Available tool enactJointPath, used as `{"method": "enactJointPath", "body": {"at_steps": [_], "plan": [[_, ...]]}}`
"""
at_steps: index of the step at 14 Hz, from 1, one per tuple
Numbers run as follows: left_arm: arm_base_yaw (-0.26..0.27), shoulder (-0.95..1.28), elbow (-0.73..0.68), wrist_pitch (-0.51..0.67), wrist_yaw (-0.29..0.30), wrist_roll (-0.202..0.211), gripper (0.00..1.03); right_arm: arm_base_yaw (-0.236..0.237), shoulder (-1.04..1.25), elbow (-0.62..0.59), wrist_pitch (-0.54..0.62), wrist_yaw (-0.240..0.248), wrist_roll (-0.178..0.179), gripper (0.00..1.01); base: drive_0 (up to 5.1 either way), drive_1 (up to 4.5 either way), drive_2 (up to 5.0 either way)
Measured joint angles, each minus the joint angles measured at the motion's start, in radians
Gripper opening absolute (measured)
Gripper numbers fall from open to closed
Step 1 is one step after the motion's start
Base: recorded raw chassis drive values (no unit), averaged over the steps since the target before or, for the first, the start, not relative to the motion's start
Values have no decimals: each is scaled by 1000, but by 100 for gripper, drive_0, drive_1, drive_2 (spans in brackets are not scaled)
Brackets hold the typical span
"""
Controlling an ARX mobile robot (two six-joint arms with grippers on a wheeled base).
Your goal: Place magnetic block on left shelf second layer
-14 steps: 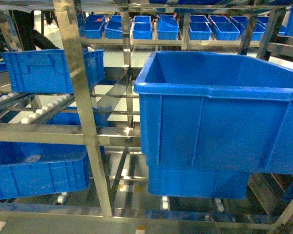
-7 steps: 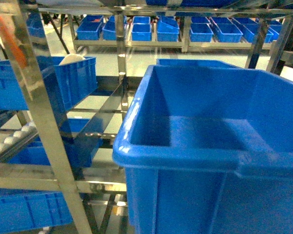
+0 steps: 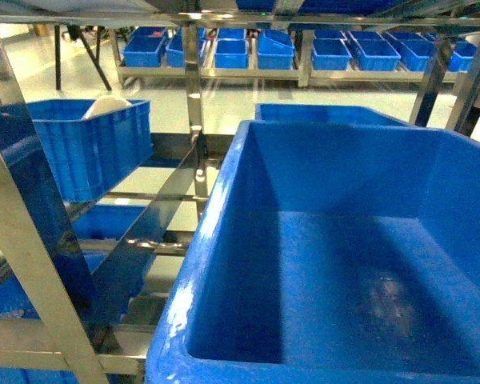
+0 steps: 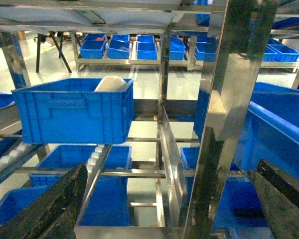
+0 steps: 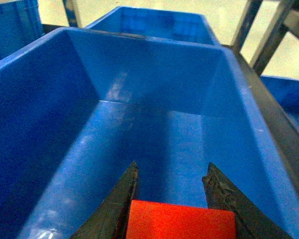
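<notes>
Looking into the large blue bin [image 3: 224, 240] on the steel shelf [image 3: 194, 96], you saw nothing lying on its scuffed floor. To its left, a smaller ribbed blue crate [image 4: 72, 109] held a white rounded object [image 4: 111, 83], partly hidden. Your right gripper [image 5: 172, 196] hung over the bin's interior, its fingers [image 5: 120, 199] pinching the magnetic block [image 5: 180, 220], a plain red cube with smooth faces, against the camera's lower edge. Your left gripper [image 4: 162, 204] had its fingers spread wide, gripping nothing, facing the rack upright [image 4: 222, 114].
</notes>
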Motion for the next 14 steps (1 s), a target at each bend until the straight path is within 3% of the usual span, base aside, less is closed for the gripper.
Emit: {"method": "enactJointPath", "body": {"at_steps": [3,6,9,11,13,14], "plan": [[0,0,0,0,0,0,98,52,246,162,-2,-35,55,34,0,0,0],[0,0,0,0,0,0,98,63,489,331,-59,-46,90,34,0,0,0],[0,0,0,0,0,0,98,43,742,489,-94,-34,139,34,0,0,0],[0,0,0,0,0,0,98,35,851,551,-76,-29,153,34,0,0,0],[0,0,0,1,0,0,98,29,970,596,-31,2,159,34,0,0,0],[0,0,0,0,0,0,98,39,1068,655,-64,25,181,34,0,0,0]]}}
